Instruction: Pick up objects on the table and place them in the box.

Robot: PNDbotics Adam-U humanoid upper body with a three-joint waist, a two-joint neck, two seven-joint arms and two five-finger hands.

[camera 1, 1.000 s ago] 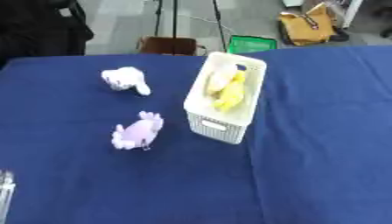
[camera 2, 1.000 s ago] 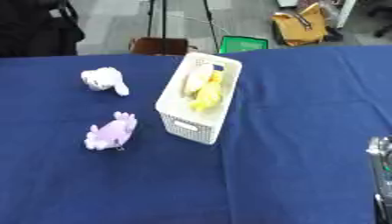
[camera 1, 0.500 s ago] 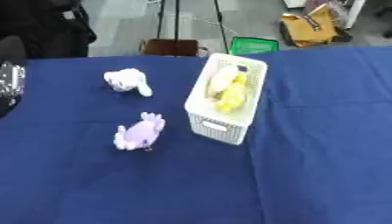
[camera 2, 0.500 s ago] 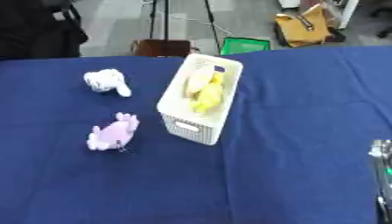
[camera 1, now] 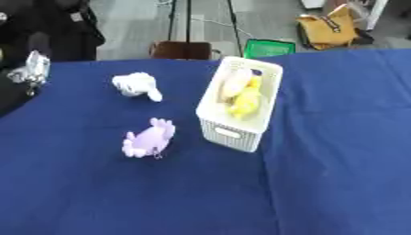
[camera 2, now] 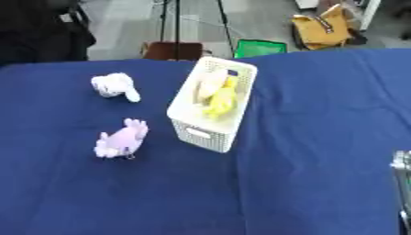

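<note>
Purple plush toy [camera 1: 148, 138] and white plush toy [camera 1: 135, 85] on blue table [camera 1: 160, 193] left of white box [camera 1: 238, 103]: likely light, soft, best grasped round the body; left hand [camera 1: 30, 69] fingers unreadable at far-left edge

Both views come from the head-mounted stereo pair, set high and angled steeply down onto the blue worktop [camera 1: 96, 193], facing away from the robot toward the far floor. They stand at moderate range: most of the worktop shows, with its far edge and floor clutter along the top. The two share nearly the whole scene, including the white basket [camera 1: 238, 110] at centre and two soft toys to its left. The left eye view reaches further left and catches the left hand [camera 1: 30, 69] at its left edge. The right eye view reaches further right, showing the right hand [camera 2: 401, 183] at its lower right edge.
</note>
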